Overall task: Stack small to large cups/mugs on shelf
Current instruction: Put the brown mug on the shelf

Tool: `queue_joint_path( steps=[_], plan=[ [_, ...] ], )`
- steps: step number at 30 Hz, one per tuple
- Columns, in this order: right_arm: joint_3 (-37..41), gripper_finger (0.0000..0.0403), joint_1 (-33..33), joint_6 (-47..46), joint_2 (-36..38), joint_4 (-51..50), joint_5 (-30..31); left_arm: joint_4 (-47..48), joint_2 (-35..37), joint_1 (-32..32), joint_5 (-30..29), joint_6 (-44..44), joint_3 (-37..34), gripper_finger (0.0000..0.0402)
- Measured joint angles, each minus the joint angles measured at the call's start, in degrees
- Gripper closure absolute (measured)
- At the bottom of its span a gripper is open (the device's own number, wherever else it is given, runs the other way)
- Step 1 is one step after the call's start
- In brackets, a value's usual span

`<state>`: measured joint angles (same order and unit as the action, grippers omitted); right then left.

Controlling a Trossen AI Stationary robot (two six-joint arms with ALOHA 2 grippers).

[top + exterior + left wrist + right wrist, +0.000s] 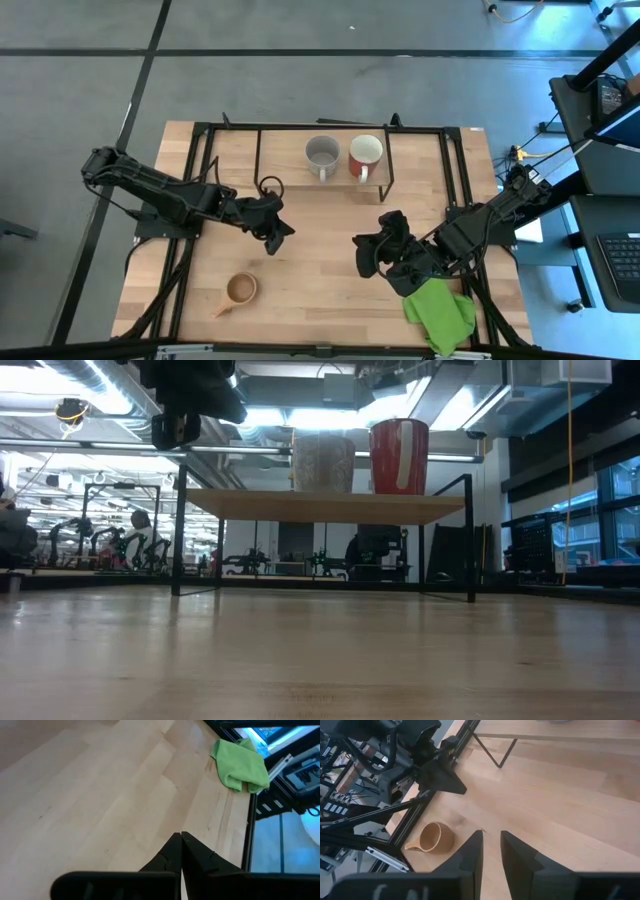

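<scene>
The grey mug (321,154) and the red mug (366,155) stand side by side on the shelf (285,160), at the far side of the table (320,290). The red mug is on the right and is cream inside. In the low view the two mugs (322,463) (399,456) stand upright, very close together, on the right half of the shelf board (250,506). The left part of the shelf is bare. The small tan cup (240,290) is not on the shelf. It sits down on the table near the front left, with its handle pointing to the front left corner. The right wrist view shows it (436,838) upright too. The left gripper (283,232) hangs over the table between the shelf and the tan cup, and its two fingers (175,851) are pressed together with nothing in them. The right gripper (360,255) is over the table further right, with its jaws a little apart and holding nothing. A green cloth (440,312) lies near the front right corner, just beside the right arm.
</scene>
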<state>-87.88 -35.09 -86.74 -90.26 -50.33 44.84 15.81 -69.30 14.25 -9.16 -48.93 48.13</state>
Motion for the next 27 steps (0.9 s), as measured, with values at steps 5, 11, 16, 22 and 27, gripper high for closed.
queue_joint_path(
  steps=[5,11,16,22,27],
  plan=[
    [0.00,0.0334,0.00,0.04,0.00,0.83,0.04,0.00,0.00,-0.18,-0.56,-0.01,-0.01,0.0401],
    [0.00,0.0333,0.04,7.62,0.00,6.64,0.56,-0.80,0.00,0.19,-0.23,-0.04,-0.01,0.0401],
    [0.00,0.0333,0.07,17.77,0.00,14.27,2.81,-2.32,0.00,0.41,0.38,-0.39,-0.01,0.0401],
    [0.00,0.0333,0.09,28.61,0.00,22.10,3.59,-10.56,0.00,0.55,4.69,3.24,0.00,0.0401],
    [0.00,0.0333,0.11,34.47,0.00,26.41,3.64,-19.98,0.00,0.52,11.00,6.94,0.00,0.0401]
  ],
)
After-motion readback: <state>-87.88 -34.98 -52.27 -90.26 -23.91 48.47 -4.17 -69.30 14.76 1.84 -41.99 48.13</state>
